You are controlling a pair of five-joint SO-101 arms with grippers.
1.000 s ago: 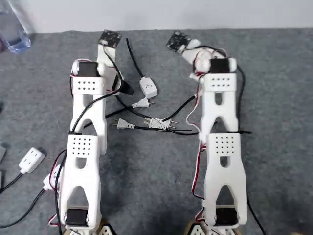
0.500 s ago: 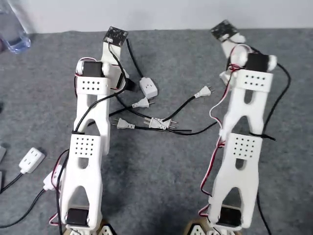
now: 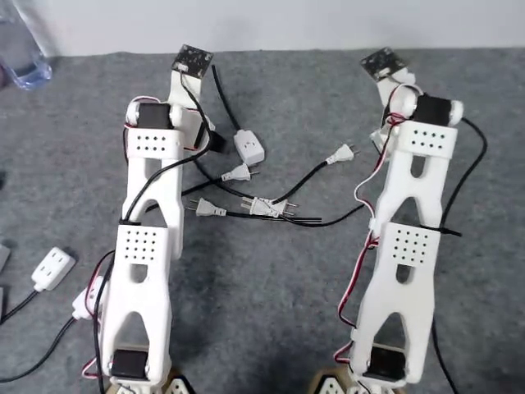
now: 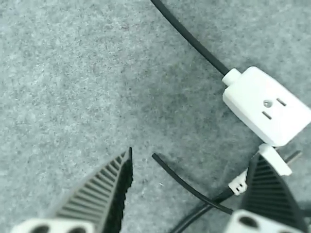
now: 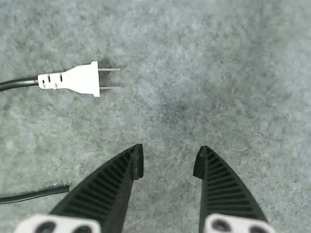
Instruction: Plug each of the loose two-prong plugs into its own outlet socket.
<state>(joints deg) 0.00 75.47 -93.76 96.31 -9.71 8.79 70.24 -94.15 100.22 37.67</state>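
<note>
Fuzzy carpet (image 5: 218, 58), smooth plastic plug (image 5: 77, 79), seemingly metal prongs (image 5: 110, 70)

Two white sockets and several white two-prong plugs, none of them mated.
I see one socket (image 3: 249, 148) lying face-up on its black cord, a first plug (image 3: 236, 173) just beside it. A second plug (image 3: 341, 153) lies flat, well apart, prongs bare. A third plug (image 3: 209, 208) lies nearer me, and the other socket (image 3: 53, 268) far left.

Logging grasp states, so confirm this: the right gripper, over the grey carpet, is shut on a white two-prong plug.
Not right. The right gripper is open and holds nothing. The white two-prong plug lies loose on the grey carpet, apart from the fingertips, as the right wrist view shows. The gripper is over the carpet, as stated.
</note>
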